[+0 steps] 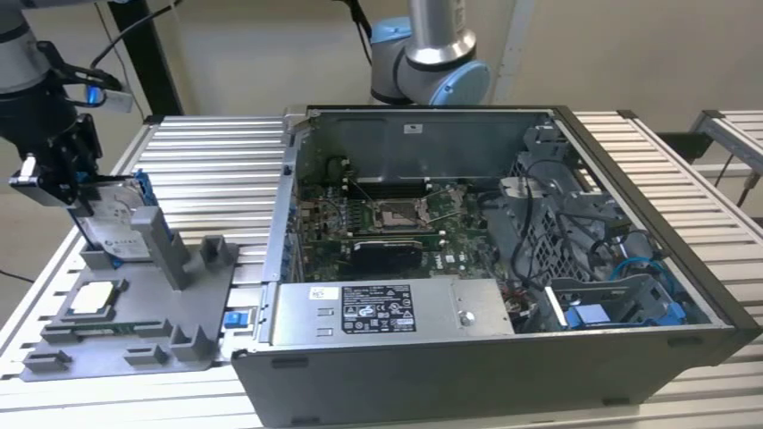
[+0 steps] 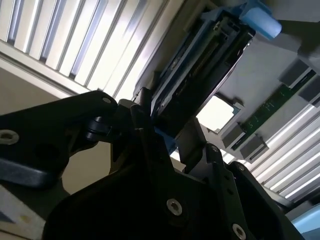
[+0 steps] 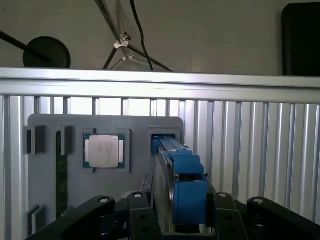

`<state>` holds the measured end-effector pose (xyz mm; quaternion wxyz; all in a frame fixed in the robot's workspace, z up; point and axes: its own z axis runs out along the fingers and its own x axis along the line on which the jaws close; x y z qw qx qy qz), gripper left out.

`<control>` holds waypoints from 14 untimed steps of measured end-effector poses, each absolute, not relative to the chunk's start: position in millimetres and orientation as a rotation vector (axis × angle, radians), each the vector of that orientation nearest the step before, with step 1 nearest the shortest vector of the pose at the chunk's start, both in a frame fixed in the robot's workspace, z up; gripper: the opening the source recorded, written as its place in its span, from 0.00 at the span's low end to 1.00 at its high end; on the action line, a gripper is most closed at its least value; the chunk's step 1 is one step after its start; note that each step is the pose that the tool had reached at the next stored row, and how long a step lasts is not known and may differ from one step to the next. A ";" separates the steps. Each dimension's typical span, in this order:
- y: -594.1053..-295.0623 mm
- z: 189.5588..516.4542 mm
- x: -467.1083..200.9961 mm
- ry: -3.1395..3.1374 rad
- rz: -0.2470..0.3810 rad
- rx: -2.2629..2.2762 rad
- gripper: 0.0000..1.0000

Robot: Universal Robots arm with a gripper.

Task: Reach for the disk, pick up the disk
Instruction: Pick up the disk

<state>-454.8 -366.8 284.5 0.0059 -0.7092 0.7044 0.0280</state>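
The disk [image 1: 117, 225], a silver-grey drive with a white label in a blue frame, stands on edge in the grey holder [image 1: 143, 313] at the exterior view's left. My gripper [image 1: 86, 198] comes down over its top end. In the first wrist view the disk [image 3: 177, 175] runs edge-on between the two black fingers [image 3: 144, 210], and the gripper [image 3: 180, 202] is open around it. In the second wrist view the fingers [image 2: 142, 112] stand on both sides of the disk [image 2: 200, 70], and the gripper [image 2: 167, 127] is not shut on it. Its lower edge is still at the holder.
A square silver chip [image 3: 104, 151] and a green memory stick [image 3: 61, 175] lie in the holder beside the disk. An open computer case [image 1: 501, 268] takes up the middle and the exterior view's right of the slatted metal table [image 1: 214, 161]. Another arm's base [image 1: 430, 71] stands behind the case.
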 end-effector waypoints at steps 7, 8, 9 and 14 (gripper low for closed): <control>-366.8 276.9 -454.9 2.202 0.086 -2.221 1.00; -366.8 275.8 -454.9 2.202 0.087 -2.222 1.00; -366.8 274.8 -454.9 2.202 0.087 -2.221 1.00; -366.8 270.3 -454.8 2.200 0.089 -2.221 1.00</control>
